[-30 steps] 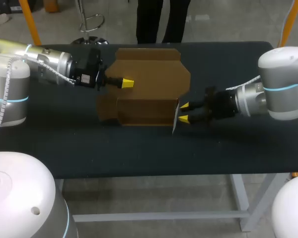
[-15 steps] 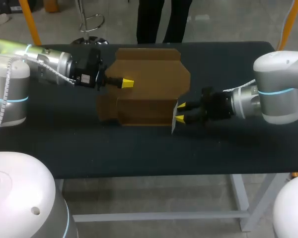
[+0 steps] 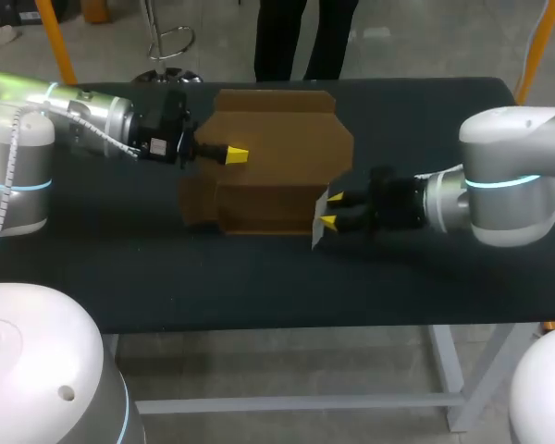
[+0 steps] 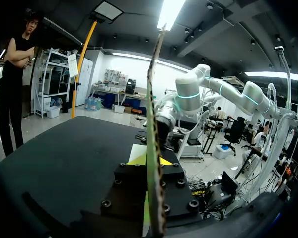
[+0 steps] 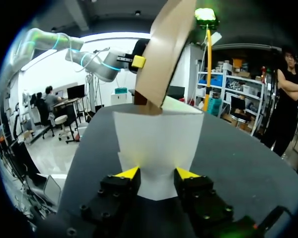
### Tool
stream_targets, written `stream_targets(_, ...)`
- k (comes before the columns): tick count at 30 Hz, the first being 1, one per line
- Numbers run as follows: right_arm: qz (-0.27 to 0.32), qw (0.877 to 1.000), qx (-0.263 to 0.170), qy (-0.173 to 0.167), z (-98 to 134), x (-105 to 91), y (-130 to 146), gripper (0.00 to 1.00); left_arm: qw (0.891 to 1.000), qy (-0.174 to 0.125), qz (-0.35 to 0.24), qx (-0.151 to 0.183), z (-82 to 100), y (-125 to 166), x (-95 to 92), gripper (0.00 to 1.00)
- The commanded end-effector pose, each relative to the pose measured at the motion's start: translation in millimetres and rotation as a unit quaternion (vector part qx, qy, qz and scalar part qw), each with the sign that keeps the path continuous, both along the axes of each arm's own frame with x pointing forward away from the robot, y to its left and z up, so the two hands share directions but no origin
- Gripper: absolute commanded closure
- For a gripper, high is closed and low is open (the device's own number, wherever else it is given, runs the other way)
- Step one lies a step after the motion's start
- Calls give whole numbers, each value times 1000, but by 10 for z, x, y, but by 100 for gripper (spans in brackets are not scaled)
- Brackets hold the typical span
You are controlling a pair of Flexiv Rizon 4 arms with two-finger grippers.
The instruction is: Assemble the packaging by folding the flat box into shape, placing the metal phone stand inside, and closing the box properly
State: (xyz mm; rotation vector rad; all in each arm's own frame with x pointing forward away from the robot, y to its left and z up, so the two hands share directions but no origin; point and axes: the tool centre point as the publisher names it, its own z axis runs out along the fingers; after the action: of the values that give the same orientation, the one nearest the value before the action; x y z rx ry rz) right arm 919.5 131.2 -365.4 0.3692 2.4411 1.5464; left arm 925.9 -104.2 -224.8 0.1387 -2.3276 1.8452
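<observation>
A brown cardboard box [image 3: 276,139], partly folded, stands in the middle of the table. My left gripper [image 3: 236,154] comes in from the left and is shut on the box's raised upper panel. In the left wrist view that panel [image 4: 154,99] runs edge-on between the fingers of the left gripper [image 4: 151,161]. My right gripper [image 3: 331,210] is at the box's right end, open, with both yellow tips against the white outer face of the end flap [image 3: 318,227]. In the right wrist view the flap [image 5: 156,139] fills the space ahead of and between the fingers of the right gripper [image 5: 157,173].
The box rests on a black tabletop [image 3: 259,287] that stretches bare toward the front edge and both sides. My right arm [image 3: 499,190] hangs over the table's right part, and my left arm [image 3: 83,120] over its back left.
My right gripper has moved left toward the box, pushing the white end flap inward. The left gripper and the panel it holds have stayed put.
</observation>
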Motion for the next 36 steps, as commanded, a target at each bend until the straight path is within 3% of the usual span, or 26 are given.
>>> stream_targets(1, -29, 1000, -4, -8, 19, -37, 112, 51, 1000, 1, -2, 1, -25, -19, 2, 100)
stream_targets(28, -185, 983, -13, -11, -17, -72, 197, 50, 1000, 1, -2, 1, -25, -19, 2, 100)
stream_targets(33, -212, 977, -13, -8, -29, -49, 216, 48, 1000, 1, -2, 1, -25, -19, 2, 100)
stream_targets(36, -231, 973, -16, -5, -38, -23, 229, 42, 1000, 1, -2, 1, -25, -19, 2, 100)
